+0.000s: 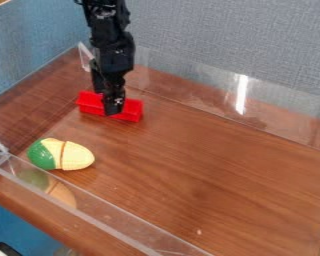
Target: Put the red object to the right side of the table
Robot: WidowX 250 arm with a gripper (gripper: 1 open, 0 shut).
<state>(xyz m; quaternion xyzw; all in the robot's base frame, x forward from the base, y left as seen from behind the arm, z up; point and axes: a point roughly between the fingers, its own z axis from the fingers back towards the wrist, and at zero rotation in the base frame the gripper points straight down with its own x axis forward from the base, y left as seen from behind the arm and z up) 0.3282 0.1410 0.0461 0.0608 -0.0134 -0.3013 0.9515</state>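
Observation:
The red object (131, 110), a small bright red block, lies flat on the back-left part of the table (216, 175). My gripper (112, 101) hangs from the black arm and has come down onto the block's middle. One dark finger (115, 103) stands in front of the block and hides part of it, with red showing on both sides. The jaws look open and straddle the block without pinching it.
A green-and-yellow egg-shaped toy (60, 155) lies near the front left. Low clear acrylic walls (243, 95) edge the tabletop. Bare wood stretches across the middle and right side.

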